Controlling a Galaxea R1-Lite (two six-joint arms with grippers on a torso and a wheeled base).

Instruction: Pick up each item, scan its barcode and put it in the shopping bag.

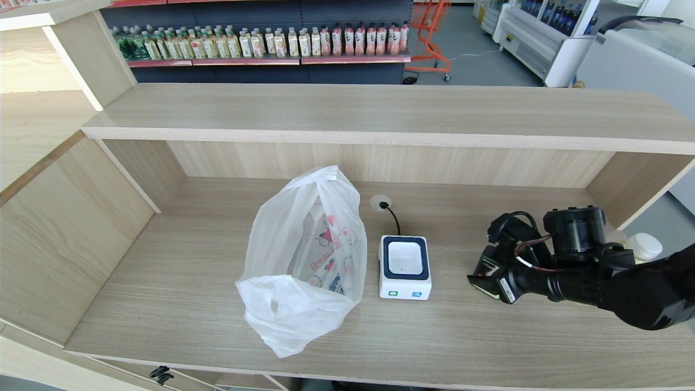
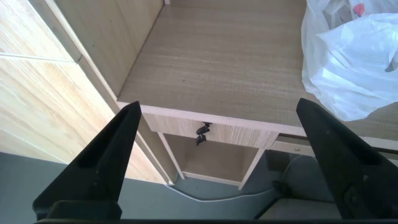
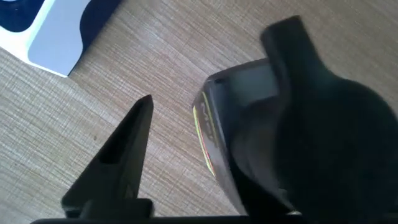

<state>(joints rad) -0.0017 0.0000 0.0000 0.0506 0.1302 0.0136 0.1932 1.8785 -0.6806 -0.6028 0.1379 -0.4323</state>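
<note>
A white plastic shopping bag (image 1: pixel 296 271) stands open on the wooden counter (image 1: pixel 179 293), with pink and blue print on its side. Just to its right sits the white scanner (image 1: pixel 405 266) with a blue-framed window. Further right, my right gripper (image 1: pixel 485 279) hovers low over the counter, closing on a dark flat box (image 3: pixel 217 143) with a yellow-edged side. In the right wrist view the scanner's corner (image 3: pixel 43 31) lies beyond my right gripper (image 3: pixel 211 81). My left gripper (image 2: pixel 217 168) hangs open in front of the counter's front edge, with the bag (image 2: pixel 351 56) off to one side.
A white-capped bottle (image 1: pixel 644 247) stands at the counter's right end, behind my right arm. The scanner's black cable (image 1: pixel 392 216) runs to a hole at the back. A raised shelf and side walls box in the counter. A drawer handle (image 2: pixel 202 132) sits below the front edge.
</note>
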